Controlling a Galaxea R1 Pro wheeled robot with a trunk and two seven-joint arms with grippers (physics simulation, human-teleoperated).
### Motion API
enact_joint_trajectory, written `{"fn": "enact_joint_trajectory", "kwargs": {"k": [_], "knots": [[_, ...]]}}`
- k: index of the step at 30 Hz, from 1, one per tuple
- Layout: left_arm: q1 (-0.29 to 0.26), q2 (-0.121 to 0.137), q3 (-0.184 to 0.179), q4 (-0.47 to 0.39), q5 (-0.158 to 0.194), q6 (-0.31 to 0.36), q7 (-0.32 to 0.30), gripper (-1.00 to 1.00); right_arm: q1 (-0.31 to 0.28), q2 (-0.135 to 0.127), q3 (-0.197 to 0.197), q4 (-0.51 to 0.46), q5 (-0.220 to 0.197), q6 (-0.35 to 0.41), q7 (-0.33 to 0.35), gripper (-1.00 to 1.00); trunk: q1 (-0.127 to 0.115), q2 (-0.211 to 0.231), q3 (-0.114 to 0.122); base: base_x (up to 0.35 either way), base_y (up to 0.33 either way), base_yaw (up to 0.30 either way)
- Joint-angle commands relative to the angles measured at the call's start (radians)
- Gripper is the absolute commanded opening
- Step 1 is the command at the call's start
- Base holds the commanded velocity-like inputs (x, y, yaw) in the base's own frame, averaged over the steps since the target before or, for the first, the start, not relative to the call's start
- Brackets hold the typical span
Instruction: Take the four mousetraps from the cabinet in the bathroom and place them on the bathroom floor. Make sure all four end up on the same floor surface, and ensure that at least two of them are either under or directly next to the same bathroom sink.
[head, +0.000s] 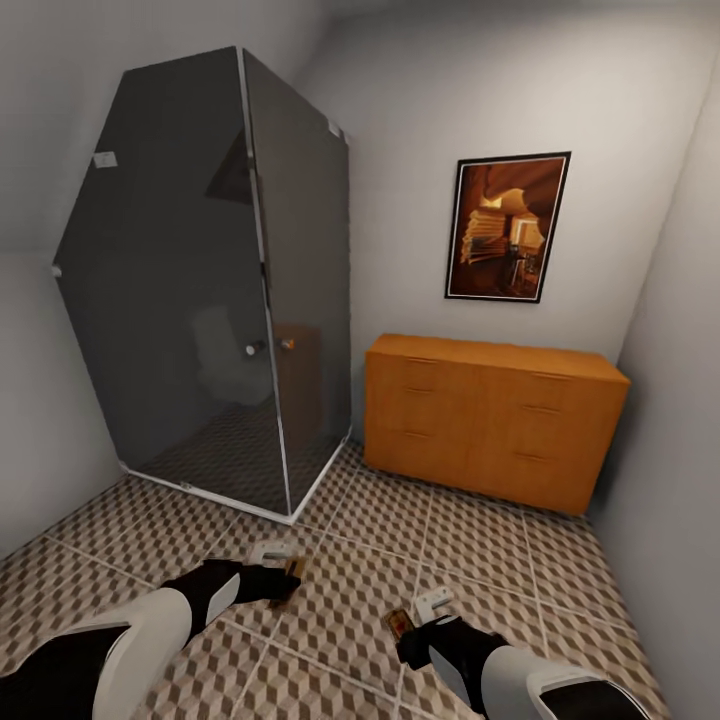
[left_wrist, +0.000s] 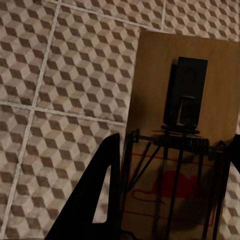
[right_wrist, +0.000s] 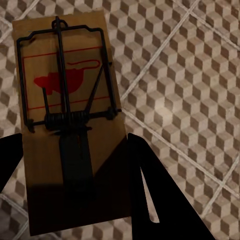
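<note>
Each gripper holds a mousetrap above the cube-patterned bathroom floor (head: 400, 540). My left gripper (head: 283, 572) is shut on a tan mousetrap (head: 292, 582). The left wrist view shows this board (left_wrist: 185, 100) with its wire spring and red mark between the black fingers (left_wrist: 95, 200). My right gripper (head: 412, 620) is shut on a second mousetrap (head: 398, 626). In the right wrist view this one (right_wrist: 65, 115) sits between the fingers (right_wrist: 160, 195). The orange-brown cabinet (head: 490, 420) stands against the far wall with its drawers closed. The sink is out of view.
A dark glass shower cabin (head: 220, 300) fills the back left corner, its base edge reaching toward the left arm. A framed picture (head: 507, 227) hangs above the cabinet. Grey walls close in at left and right. Open tiles lie between the grippers and the cabinet.
</note>
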Motion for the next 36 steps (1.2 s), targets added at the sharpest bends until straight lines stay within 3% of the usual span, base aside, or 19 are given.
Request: {"fn": "enact_joint_trajectory", "kwargs": {"k": [1,23,36], "knots": [[-0.001,0.000,0.009,0.000,-0.013,0.003,0.001,-1.00,-0.001,0.000,0.007,0.002,0.000,0.002,-0.004,-1.00,0.000,-0.001,-0.002,0.000,0.000,0.300],[-0.001,0.008,0.009,0.000,-0.012,-0.003,0.001,-1.00,-0.001,0.000,0.007,0.002,0.000,0.002,-0.005,-1.00,0.000,-0.001,-0.015,0.000,0.000,0.299],[-0.001,0.008,0.009,0.000,-0.012,-0.001,0.002,-1.00,-0.001,0.000,0.007,0.002,0.000,0.023,-0.005,-1.00,0.000,-0.001,-0.017,0.022,0.000,0.160]]}}
